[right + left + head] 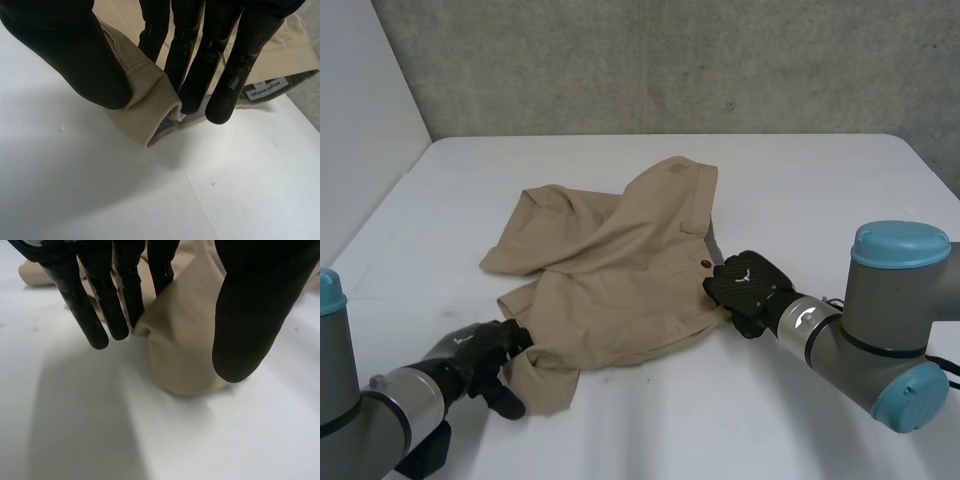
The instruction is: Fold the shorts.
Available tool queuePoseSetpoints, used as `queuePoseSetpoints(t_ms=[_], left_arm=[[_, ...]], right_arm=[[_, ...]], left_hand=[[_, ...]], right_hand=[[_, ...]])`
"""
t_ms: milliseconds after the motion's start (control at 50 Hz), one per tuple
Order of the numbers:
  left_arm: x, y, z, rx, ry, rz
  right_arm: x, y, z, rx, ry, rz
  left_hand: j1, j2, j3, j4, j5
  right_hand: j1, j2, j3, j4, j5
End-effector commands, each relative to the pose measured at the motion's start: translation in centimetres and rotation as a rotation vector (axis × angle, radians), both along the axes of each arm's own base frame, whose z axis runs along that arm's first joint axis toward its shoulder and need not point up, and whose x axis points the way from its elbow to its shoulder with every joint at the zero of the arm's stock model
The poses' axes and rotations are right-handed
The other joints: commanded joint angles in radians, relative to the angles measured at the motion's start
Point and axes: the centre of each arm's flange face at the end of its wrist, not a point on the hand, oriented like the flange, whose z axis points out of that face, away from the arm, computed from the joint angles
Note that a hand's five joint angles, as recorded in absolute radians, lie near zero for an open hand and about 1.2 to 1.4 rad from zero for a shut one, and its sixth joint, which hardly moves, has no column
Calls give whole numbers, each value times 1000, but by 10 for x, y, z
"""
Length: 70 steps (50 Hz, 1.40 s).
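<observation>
You are seeing the left hand open around a near leg corner of the tan shorts, and the right hand is gripping their waistband edge between thumb and fingers.

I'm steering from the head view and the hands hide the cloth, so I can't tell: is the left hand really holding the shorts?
Observer: Not yet. In its wrist view the left hand has a fold of the shorts between its open fingers and thumb.
Operator: And the right one?
Observer: The right hand has the waistband curled between its thumb and fingers.
Operator: Is there anything inside the waistband?
Observer: A white label with small print shows inside it, just past the right hand.
</observation>
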Motion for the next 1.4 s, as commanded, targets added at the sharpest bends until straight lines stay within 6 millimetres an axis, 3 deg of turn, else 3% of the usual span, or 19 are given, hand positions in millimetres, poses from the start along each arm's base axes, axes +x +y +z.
queuePoseSetpoints(t_ms=[20, 180, 320, 400, 460, 580, 680, 780, 900, 1020, 1120, 1180, 1240, 1260, 1280, 1320, 1340, 1360, 1400], left_arm=[[-5, -7, 2, -44, 28, 7], [-17, -11, -7, 15, 83, 15], [-20, -14, -13, 17, 66, 25], [-26, -13, -2, -26, 53, 8], [-31, -15, 28, -129, 72, -14], [-27, -3, 93, -325, -45, -126], [-25, 5, 114, -425, -178, -210], [-24, 8, 109, -449, -313, -292], [-32, 4, 76, -397, -450, -413], [-49, -28, 48, -406, -485, -442], [-70, -67, 45, -487, -503, -418], [-81, -102, 67, -619, -534, -336], [-93, -136, 118, -863, -521, -203], [-96, -143, 133, -937, -510, -169], [-100, -152, 165, -1088, -480, -103], [-103, -159, 195, -1226, -448, -36], [-104, -160, 209, -1295, -428, -2], [-106, -161, 234, -1416, -386, 63], [-105, -157, 258, -1518, -341, 126]], right_arm=[[-3, 3, 3, 8, 4, -16], [-17, 8, 18, -6, -1, -51], [-26, 15, 34, -33, -13, -73], [-32, 17, 47, -67, -17, -90], [-34, 18, 64, -106, -28, -98], [-40, 34, 126, -204, -59, -104], [-45, 53, 159, -207, -52, -95], [-50, 69, 158, -116, 33, -74], [-50, 70, 123, 16, 232, -5], [-35, 23, 91, 44, 266, -75], [-10, -19, 94, -68, 227, -138], [5, -48, 124, -208, 125, -186], [14, -70, 160, -336, 2, -225], [18, -80, 190, -430, -91, -242], [20, -84, 205, -478, -141, -250], [22, -89, 237, -580, -241, -262], [22, -91, 266, -682, -334, -274], [22, -91, 278, -725, -378, -279], [20, -92, 295, -792, -448, -293]], left_hand=[[81, 79, 74, 75, 77], [166, 163, 159, 159, 162], [606, 604, 599, 600, 602], [768, 765, 761, 761, 763], [774, 771, 767, 767, 769], [768, 766, 761, 762, 764], [762, 760, 755, 756, 758], [762, 760, 755, 756, 758], [747, 745, 740, 741, 743], [744, 742, 737, 738, 740], [747, 745, 740, 741, 743], [756, 754, 749, 750, 752], [770, 768, 764, 764, 766], [782, 780, 776, 776, 778], [809, 806, 802, 802, 804], [812, 810, 805, 806, 808], [812, 810, 805, 806, 808], [815, 812, 808, 808, 811], [815, 813, 808, 809, 811]], right_hand=[[507, 225, 229, 208, 250], [507, 225, 229, 208, 250], [507, 225, 229, 208, 250], [507, 225, 229, 208, 250], [507, 225, 229, 208, 250], [507, 225, 229, 208, 250], [507, 225, 229, 208, 250], [507, 225, 229, 208, 250], [507, 225, 229, 208, 250], [507, 225, 229, 208, 250], [507, 225, 229, 208, 250], [507, 225, 229, 208, 250], [507, 225, 229, 208, 250], [507, 225, 229, 208, 250], [507, 225, 229, 208, 250], [507, 225, 229, 208, 250], [507, 225, 229, 208, 250], [507, 225, 229, 208, 250], [507, 225, 229, 208, 250]])
